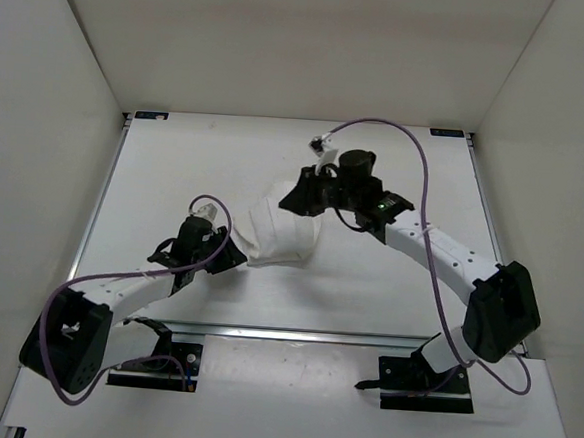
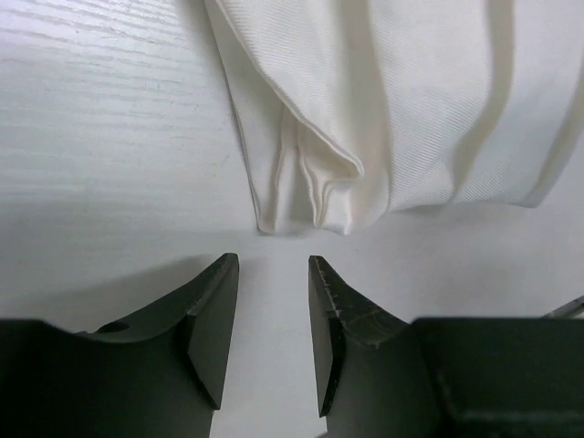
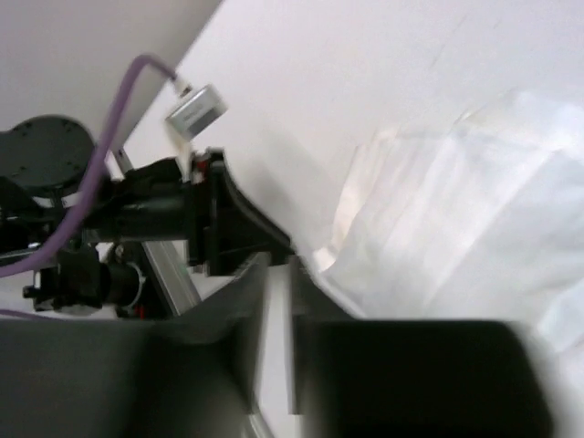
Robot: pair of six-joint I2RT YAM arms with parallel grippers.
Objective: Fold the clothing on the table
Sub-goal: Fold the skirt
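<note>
The clothing [image 1: 277, 236] is a white garment folded into a compact bundle in the middle of the table [image 1: 165, 170]. My left gripper [image 1: 235, 257] stands at the bundle's left edge. In the left wrist view it [image 2: 274, 266] is open, with bare table between its fingers and the clothing's layered hem [image 2: 310, 196] just ahead of the tips, not touching. My right gripper [image 1: 291, 205] hovers at the bundle's far right corner. Its jaws [image 3: 276, 266] are open a narrow gap with nothing between them, and the clothing [image 3: 456, 228] lies beside the right finger.
A metal rail [image 1: 294, 333] runs along the table's near edge, with black brackets [image 1: 151, 115] at the far corners. Beige walls [image 1: 39, 111] close in on the left, right and back. In the right wrist view the left arm [image 3: 182, 224] is close by.
</note>
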